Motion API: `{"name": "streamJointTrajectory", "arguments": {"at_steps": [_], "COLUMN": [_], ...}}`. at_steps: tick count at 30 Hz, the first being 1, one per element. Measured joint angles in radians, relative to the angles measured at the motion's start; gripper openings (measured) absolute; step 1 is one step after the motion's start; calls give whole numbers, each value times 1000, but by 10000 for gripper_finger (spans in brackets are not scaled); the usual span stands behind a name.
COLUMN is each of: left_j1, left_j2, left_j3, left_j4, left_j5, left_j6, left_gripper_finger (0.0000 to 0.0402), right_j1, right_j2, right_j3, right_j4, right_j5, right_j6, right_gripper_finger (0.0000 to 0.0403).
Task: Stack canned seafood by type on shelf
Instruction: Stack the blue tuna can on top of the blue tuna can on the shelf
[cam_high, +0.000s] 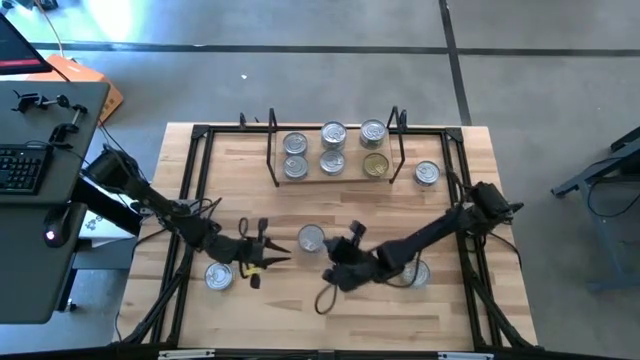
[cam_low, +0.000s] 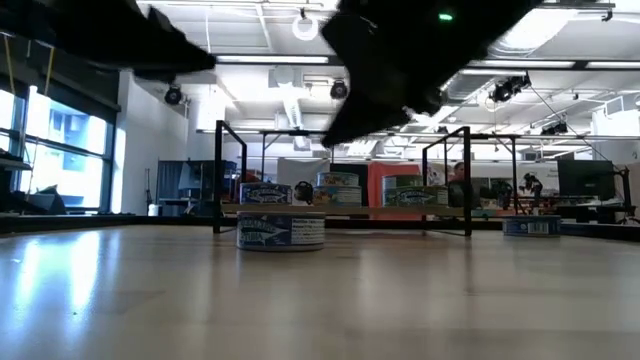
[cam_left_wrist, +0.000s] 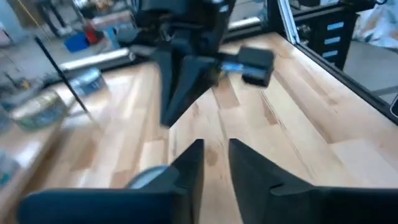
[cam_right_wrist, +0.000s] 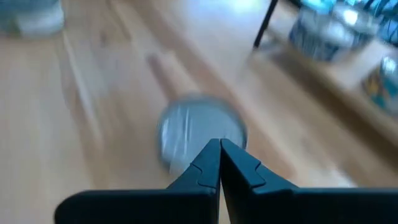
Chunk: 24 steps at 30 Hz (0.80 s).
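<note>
Butcher-block tabletop (cam_high: 330, 300) under both arms. At twelve o'clock, shelf (cam_high: 335, 176) carrying six tins (cam_high: 333, 135), one gold-lidded (cam_high: 375, 165); one more silver tin (cam_high: 427, 174) just off its three o'clock end. Mid-table, lone tin (cam_high: 311, 238) between the grippers. Left gripper (cam_high: 262, 247) at nine o'clock of that tin, fingers (cam_left_wrist: 189, 171) slightly apart, clamped on nothing. Right gripper (cam_high: 352, 237) at three o'clock of it, fingers (cam_right_wrist: 208, 163) pressed together, empty, tin (cam_right_wrist: 200, 130) just beyond the tips. Further tins at seven o'clock (cam_high: 219, 275) and four o'clock (cam_high: 416, 272).
</note>
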<state>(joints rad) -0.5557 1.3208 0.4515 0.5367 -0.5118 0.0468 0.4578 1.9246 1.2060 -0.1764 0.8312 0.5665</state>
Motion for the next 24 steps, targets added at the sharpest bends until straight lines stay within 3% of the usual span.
{"name": "streamJointTrajectory", "arguments": {"at_steps": [4,10,17,24], "left_j1": [51,118,177,239], "left_j2": [74,256,398,454], "left_j3": [29,139,270,313], "left_j4": [2,-54,-220,-339], "left_j5": [86,204,185,181], "left_j6": [-8,134,224,193], "left_gripper_finger": [123,179,166,123], "right_j1": [83,163,173,173], "right_j2": [1,1,0,-1], "right_j3": [-48,-205,-332,-332], "right_j4": [-57,61,320,357], "right_j5": [57,155,157,156], "right_j6": [139,344,403,353], "right_gripper_finger": [0,0,0,0]}}
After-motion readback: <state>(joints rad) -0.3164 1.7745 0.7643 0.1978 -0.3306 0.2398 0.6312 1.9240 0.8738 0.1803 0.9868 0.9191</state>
